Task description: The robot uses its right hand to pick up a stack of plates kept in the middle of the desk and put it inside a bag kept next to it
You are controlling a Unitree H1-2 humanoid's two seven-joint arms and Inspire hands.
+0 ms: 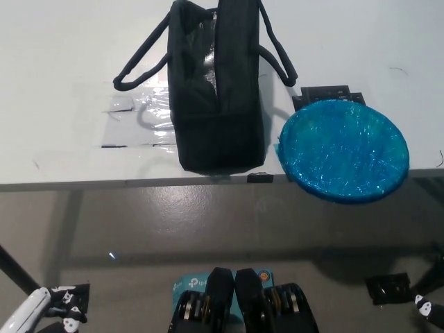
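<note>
A stack of blue plates (pixel 343 149) lies at the right of the white desk (pixel 62 83), its near rim hanging over the desk's front edge. Just left of it stands a black bag (pixel 216 104), open at the top, with a shiny lining and two looped handles. Plates and bag are a little apart. Only a bit of my black right hand (pixel 415 298) shows in the bottom right corner, low and well in front of the desk. My white left hand (pixel 31 313) rests in the bottom left corner, far from the bag. Neither hand touches anything.
Clear tape or plastic film (pixel 142 121) lies on the desk left of the bag. A small black block (pixel 326 94) sits behind the plates. Grey floor (pixel 208 222) lies in front of the desk's edge.
</note>
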